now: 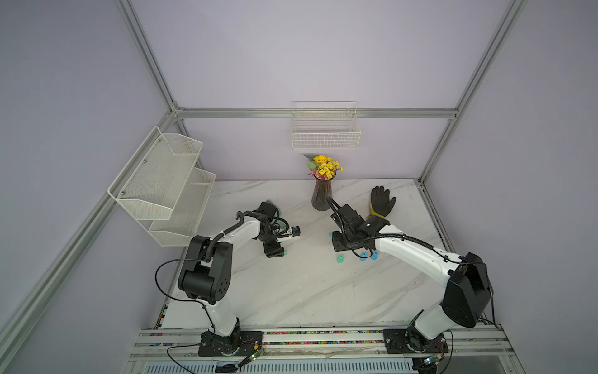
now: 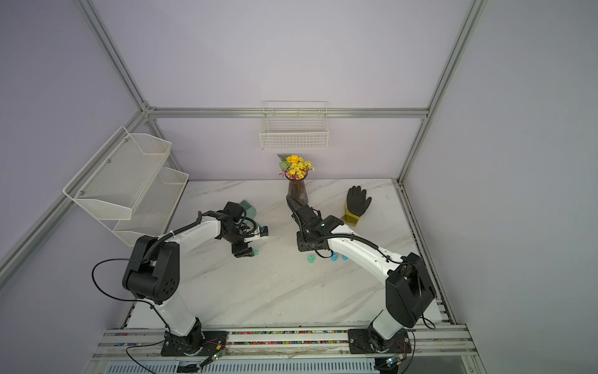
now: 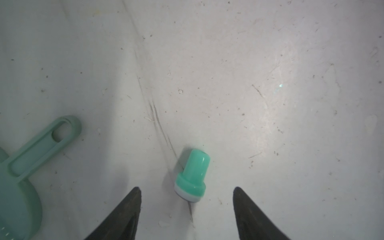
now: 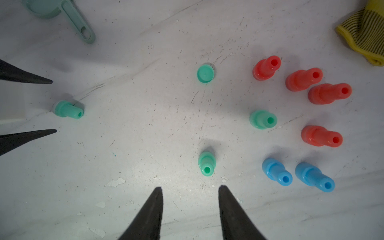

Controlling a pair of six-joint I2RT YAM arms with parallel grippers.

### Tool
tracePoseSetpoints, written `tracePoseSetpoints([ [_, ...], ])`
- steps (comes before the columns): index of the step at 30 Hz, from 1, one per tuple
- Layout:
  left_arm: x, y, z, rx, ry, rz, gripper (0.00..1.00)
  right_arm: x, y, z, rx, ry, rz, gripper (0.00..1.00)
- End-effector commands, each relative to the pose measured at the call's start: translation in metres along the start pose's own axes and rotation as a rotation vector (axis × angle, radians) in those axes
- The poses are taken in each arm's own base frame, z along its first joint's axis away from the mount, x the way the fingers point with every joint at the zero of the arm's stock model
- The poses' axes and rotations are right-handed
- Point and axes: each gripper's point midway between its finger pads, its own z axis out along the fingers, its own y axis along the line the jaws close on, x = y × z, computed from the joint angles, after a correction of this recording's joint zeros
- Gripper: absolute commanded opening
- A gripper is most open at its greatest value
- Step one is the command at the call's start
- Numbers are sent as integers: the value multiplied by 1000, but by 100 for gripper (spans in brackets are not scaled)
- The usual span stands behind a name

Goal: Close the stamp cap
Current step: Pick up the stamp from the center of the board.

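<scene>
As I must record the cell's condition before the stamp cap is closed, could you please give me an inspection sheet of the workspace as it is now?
Surface: marble table, scratched, with specks and pale flakes.
Job's things: green stamp lying on its side; loose green cap apart from it.
Clutter: eight other stamps standing, four red, two blue, two green; green scoop; glove.
Grippers: left gripper open beside the lying stamp, not gripping; right gripper open, empty.
Cables: black conduit along each arm; slack loop by the left arm's base.
Surroundings: flower vase at the back; wire basket and mesh shelf on the walls.
</scene>
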Motion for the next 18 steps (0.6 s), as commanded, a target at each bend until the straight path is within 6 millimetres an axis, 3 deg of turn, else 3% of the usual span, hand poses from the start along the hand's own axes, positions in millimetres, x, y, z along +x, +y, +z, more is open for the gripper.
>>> tracePoseSetpoints([
  [1, -9, -4, -2, 53, -35, 61, 66, -2, -1, -6, -1, -8, -4, 47],
  [6, -2, -16, 3, 83, -25, 53, 59, -3, -2, -7, -1, -9, -6, 47],
  [14, 3, -14, 14, 60, -4, 57, 49, -5, -3, -9, -5, -14, -11, 47],
  [18, 4, -17, 21, 79, 6, 59, 39, -5, -4, -11, -9, -22, -9, 47],
])
